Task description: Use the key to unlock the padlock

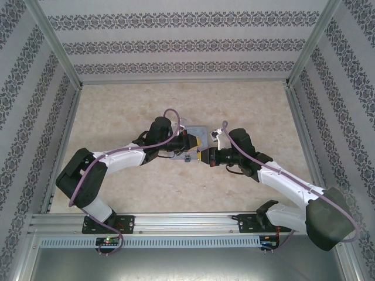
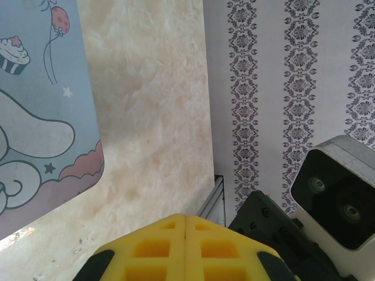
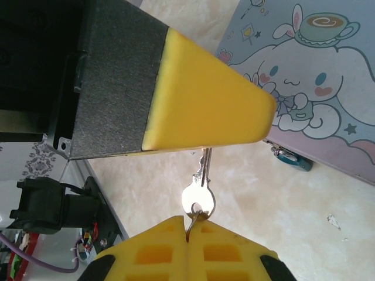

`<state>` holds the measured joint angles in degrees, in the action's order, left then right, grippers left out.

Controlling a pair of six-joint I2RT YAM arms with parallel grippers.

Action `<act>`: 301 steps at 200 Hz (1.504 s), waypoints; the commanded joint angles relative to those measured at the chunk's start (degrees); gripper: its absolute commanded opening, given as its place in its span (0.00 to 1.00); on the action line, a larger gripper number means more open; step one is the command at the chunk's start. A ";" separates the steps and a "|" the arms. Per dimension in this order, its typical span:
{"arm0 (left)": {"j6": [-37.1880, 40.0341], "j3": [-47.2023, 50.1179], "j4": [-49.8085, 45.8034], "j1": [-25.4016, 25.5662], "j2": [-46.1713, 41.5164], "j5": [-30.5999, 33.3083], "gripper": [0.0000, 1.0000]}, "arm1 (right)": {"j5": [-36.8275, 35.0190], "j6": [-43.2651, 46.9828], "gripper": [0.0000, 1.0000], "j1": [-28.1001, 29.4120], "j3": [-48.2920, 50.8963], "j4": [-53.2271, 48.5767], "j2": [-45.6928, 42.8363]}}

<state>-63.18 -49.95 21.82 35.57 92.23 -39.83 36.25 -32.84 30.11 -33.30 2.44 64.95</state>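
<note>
— What is lying under you?

— A pale beige marbled tabletop (image 1: 176, 105) is stretching out under both my arms. A pastel-blue rectangular tin with a cartoon dog (image 3: 328, 82) is lying flat on it, near the middle.

— And what are your grippers doing?

— They are meeting tip to tip above that tin. My left gripper (image 2: 185, 225) is pressing its yellow fingers together, seam to seam, and nothing is showing between them from its own camera. My right gripper (image 3: 187, 227) is squeezing closed as well.

— Where is the padlock sitting?

— The tiny dark metal padlock with a silvery shackle (image 3: 288, 157) is hanging from the tin's clasp. It is resting right against the tin's edge, on the side facing my base, and neither gripper is touching it.

— And the key?

— My right fingertips are pinching the small thin silver metal key (image 3: 199, 196) by the wire ring (image 3: 191, 218) through its head. Its blade is pointing away from them and reaching the lower edge of my left gripper's yellow finger (image 3: 205, 99). I cannot tell whether that finger is gripping the blade or only touching it.
</note>
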 commanded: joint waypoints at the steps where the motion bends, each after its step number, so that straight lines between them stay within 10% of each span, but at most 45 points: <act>1: 1.13 -0.54 0.60 1.01 -0.13 0.35 0.00 | -1.08 -0.55 0.06 -1.08 0.69 1.34 -1.31; 34: 4.15 -2.21 -3.02 0.68 -1.97 3.01 0.00 | -2.01 -3.13 0.50 -3.72 1.95 1.13 -5.88; 63: 9.19 -4.76 -7.49 -0.38 -4.06 6.00 0.00 | -4.46 -6.81 0.62 -6.88 3.27 1.39 -10.69; 174: 22.08 -4.17 3.33 -3.74 -11.02 17.64 0.00 | -9.15 -26.89 0.59 -6.75 1.48 40.07 7.54; 301: 13.03 2.53 19.62 -5.56 -13.04 23.77 0.00 | -8.78 -32.56 0.38 -2.64 -1.09 61.70 15.94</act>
<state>-46.72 -48.29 33.82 30.72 79.22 -17.04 27.20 -63.20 26.55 -31.99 55.64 78.61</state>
